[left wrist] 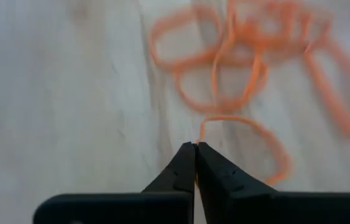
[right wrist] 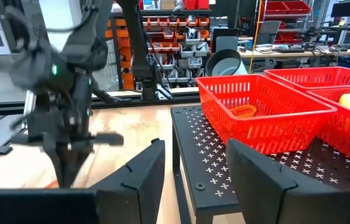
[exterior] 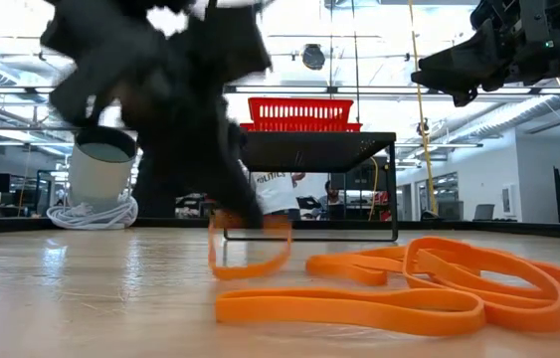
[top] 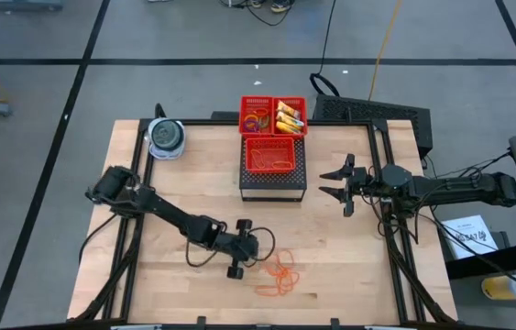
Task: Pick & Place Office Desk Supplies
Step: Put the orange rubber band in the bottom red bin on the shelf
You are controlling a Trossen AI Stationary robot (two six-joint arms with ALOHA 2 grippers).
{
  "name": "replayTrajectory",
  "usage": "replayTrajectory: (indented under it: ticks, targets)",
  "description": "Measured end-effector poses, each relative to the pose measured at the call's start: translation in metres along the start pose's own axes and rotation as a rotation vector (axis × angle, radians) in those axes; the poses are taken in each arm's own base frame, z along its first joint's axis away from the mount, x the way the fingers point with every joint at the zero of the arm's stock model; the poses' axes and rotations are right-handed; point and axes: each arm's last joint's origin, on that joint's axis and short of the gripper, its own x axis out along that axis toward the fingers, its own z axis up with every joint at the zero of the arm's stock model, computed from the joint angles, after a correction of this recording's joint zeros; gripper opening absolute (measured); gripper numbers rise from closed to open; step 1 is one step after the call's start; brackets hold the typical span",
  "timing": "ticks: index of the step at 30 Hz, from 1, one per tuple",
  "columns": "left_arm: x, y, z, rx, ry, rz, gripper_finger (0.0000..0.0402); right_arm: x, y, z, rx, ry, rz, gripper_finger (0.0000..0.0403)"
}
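Orange rubber bands lie closest to my low camera, thin flat loops tangled in a loose pile on the table, near its front edge and a little right of the middle. That table is pale wood planking with a visible grain, framed in dark rails. Behind the pile stands a black perforated metal stand carrying a red mesh basket, with two smaller red baskets behind it at the back edge; these hold small coloured rings and yellow packets. A round white container sits near the back left corner. Beyond the table I see an open workshop with grey floor tiles, shelving and bright ceiling lights. My left gripper is down on the wood at the edge of the pile, jaws pressed fully together on the end of one band's loop. My right gripper hangs over the right side of the table beside the stand, jaws apart and holding nothing.
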Motion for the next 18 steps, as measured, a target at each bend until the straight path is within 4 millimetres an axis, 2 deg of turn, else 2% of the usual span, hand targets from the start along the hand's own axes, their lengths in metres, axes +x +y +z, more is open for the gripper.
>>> replayTrajectory:
  ticks: [6, 14, 18]
  targets:
    - [-0.032, 0.008, 0.021, -0.006, -0.090, 0.059, 0.0024, 0.000, 0.000, 0.000, 0.000, 0.001, 0.000, 0.0160]
    - [-0.080, 0.024, 0.049, 0.052, -0.260, 0.178, 0.0005, 0.000, 0.000, 0.000, 0.000, 0.001, 0.000, 0.0160]
    - [-0.102, 0.038, 0.061, 0.080, -0.350, 0.279, 0.0019, 0.000, 0.000, 0.000, 0.000, 0.000, 0.000, 0.0160]
